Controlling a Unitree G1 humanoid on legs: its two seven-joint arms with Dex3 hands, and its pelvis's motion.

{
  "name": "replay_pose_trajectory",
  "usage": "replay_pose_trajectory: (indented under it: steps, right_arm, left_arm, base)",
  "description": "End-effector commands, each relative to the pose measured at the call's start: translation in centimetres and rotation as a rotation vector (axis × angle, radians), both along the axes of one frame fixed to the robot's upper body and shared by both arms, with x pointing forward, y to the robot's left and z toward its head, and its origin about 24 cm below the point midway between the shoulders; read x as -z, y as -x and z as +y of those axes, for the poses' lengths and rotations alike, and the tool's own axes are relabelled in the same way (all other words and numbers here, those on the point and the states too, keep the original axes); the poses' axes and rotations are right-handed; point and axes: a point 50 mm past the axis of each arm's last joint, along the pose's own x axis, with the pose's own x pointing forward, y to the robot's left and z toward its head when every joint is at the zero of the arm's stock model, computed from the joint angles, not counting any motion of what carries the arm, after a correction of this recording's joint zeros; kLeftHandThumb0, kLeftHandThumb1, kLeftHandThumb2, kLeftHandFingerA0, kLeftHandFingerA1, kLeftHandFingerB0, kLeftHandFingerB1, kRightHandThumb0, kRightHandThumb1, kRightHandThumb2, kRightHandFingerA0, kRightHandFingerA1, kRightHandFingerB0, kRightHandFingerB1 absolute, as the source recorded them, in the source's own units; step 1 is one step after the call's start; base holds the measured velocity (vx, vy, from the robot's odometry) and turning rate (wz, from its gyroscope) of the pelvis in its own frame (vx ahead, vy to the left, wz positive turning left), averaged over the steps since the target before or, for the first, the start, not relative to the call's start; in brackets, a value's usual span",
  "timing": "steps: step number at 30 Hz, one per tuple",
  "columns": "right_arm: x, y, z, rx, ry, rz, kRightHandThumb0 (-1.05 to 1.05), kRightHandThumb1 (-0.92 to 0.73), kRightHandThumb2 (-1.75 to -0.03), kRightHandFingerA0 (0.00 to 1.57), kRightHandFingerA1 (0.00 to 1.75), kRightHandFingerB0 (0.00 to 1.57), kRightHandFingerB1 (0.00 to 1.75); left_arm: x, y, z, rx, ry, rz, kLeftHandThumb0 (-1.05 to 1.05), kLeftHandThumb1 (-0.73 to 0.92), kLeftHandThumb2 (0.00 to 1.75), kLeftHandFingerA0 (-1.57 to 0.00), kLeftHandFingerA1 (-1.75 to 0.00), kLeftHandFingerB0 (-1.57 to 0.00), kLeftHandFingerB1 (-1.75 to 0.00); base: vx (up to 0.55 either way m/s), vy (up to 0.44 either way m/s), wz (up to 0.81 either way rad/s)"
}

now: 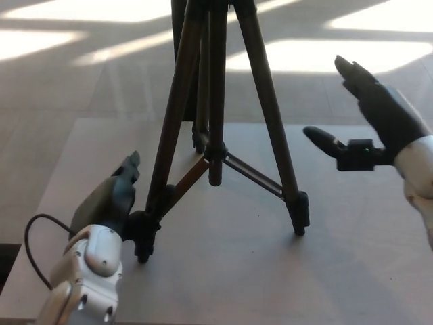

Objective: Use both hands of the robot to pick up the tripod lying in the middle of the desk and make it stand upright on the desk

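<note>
The tripod [216, 128] stands upright on the bench [223, 271] in front of me, its three legs splayed and its top cut off by the upper edge of the view. One foot rests near my left side at the front, one sits toward the right front, and the third touches down further back, beside the centre column. The thin braces run from the column out to the legs. My left robot hand [111, 196] lies low at the picture's left, just beside the front-left leg; its fingers are stretched forward and it holds nothing, though I cannot tell whether its thumb side brushes the leg. My right robot hand [365, 115] is raised off to the right, well apart from the nearest leg, spread wide with the thumb [323, 139] pointing toward the tripod and the fingers [355, 73] angled up and away. A black cable [35, 233] loops out beside my left wrist. Beyond the bench, the floor [81, 74] shows bright patches of light.
</note>
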Motion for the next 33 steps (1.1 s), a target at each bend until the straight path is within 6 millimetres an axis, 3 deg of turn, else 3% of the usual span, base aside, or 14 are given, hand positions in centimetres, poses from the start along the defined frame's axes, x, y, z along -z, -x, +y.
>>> replay_pose_trajectory:
  steps: [1,2,5,12,13,14,15,16,17,21,24,26,27,33]
  right_arm:
    - [0.0,5.3,-7.4,0.008,-0.036,0.142,-1.04,-0.59,-0.91,0.00,0.00,0.00,0.00]
    - [0.0,6.1,-8.8,0.046,-0.056,0.140,-1.05,-0.75,-0.64,0.00,0.00,0.00,0.00]
    - [0.2,8.3,-11.8,0.100,-0.152,0.140,-1.05,-0.74,-0.63,0.00,0.00,0.00,0.00]
    - [-0.1,13.4,-19.4,0.308,-0.300,0.142,-1.05,-0.70,-0.75,0.00,0.00,0.00,0.08]
    - [-0.1,14.7,-21.7,0.401,-0.310,0.109,-1.00,-0.82,-0.66,0.00,0.00,0.00,0.00]
    - [-0.2,15.6,-23.2,0.424,-0.318,0.085,-0.93,-0.83,-0.76,0.00,0.00,0.00,0.00]
    - [-0.2,16.2,-24.5,0.459,-0.313,0.042,-1.03,-0.74,-1.09,0.00,0.28,0.00,0.00]
    - [-0.5,17.0,-25.9,0.552,-0.300,0.026,-0.94,-0.87,-0.76,0.00,0.00,0.00,0.00]
    - [-0.7,17.8,-27.2,0.687,-0.294,-0.004,-1.05,-0.70,-1.13,0.00,0.23,0.00,0.04]
    - [-0.8,21.0,-30.8,0.903,-0.373,-0.147,-0.91,-0.66,-0.88,0.00,0.00,0.00,0.04]
    - [2.6,25.9,-32.8,1.154,-0.518,-0.193,-0.89,-0.70,-1.05,0.00,0.27,0.00,0.08]
    - [4.1,27.0,-33.0,1.212,-0.553,-0.212,-0.79,-0.80,-0.70,0.00,0.00,0.00,0.21]
    - [5.6,27.7,-32.8,1.271,-0.513,-0.164,-0.86,-0.79,-1.13,0.00,0.28,0.00,0.13]
    - [12.9,29.8,-31.9,1.583,-0.768,-0.146,-0.82,-0.64,-0.95,0.00,0.24,0.00,0.27]
  left_arm:
    - [-1.5,3.4,5.0,0.080,0.218,0.040,-1.05,0.60,0.99,0.00,-0.23,0.00,-0.05]
    - [-1.8,4.1,5.6,0.090,0.228,0.035,-1.03,0.55,0.79,0.00,0.00,0.00,0.00]
    - [-2.3,6.0,7.0,0.086,0.278,0.018,-1.05,0.59,1.01,0.00,-0.30,0.00,-0.10]
    - [-1.2,11.3,12.3,0.040,0.507,0.056,-1.05,0.49,0.72,0.00,0.00,0.00,-0.04]
    - [-0.8,12.9,14.2,-0.034,0.567,0.075,-1.04,0.61,0.97,0.00,-0.32,0.00,-0.24]
    - [-0.6,13.7,15.5,-0.104,0.594,0.077,-1.02,0.60,0.61,0.00,0.00,0.00,-0.40]
    - [-0.6,14.3,16.5,-0.149,0.646,0.048,-1.00,0.59,0.94,0.00,-0.44,0.00,-0.42]
    - [-0.5,15.1,17.7,-0.218,0.741,-0.011,-0.93,0.62,0.58,0.00,-0.18,-0.01,-0.59]
    - [-0.4,16.0,19.0,-0.268,0.786,-0.059,-1.02,0.60,0.98,0.00,-0.48,0.00,-0.44]
    - [0.2,18.5,22.9,-0.570,0.951,-0.297,-1.01,0.60,0.97,0.00,-0.51,0.00,-0.52]
    - [3.5,22.6,26.4,-1.005,1.002,-0.465,-1.00,0.66,1.09,0.00,-0.59,0.00,-0.61]
    - [4.7,23.7,26.7,-1.108,0.992,-0.495,-0.98,0.64,1.06,0.00,-0.58,0.00,-0.60]
    - [5.7,24.6,27.1,-1.201,0.967,-0.493,-0.83,0.92,0.55,0.00,-0.13,0.00,-0.19]
    - [8.6,28.8,28.7,-1.543,0.901,-0.467,-0.84,0.92,0.59,0.00,-0.04,0.00,-0.01]
  base:
    - [0.00,0.000,0.00]
    - [0.00,0.000,0.00]
    - [0.00,0.000,0.00]
    - [0.00,0.000,0.00]
    - [0.00,0.000,0.00]
    - [0.00,0.000,0.00]
    - [0.00,0.000,0.00]
    - [0.00,0.000,0.00]
    - [0.00,0.000,0.00]
    - [0.00,0.000,0.00]
    - [0.00,0.000,0.00]
    - [0.00,0.000,0.00]
    - [0.00,0.000,0.00]
    - [0.00,0.000,0.00]
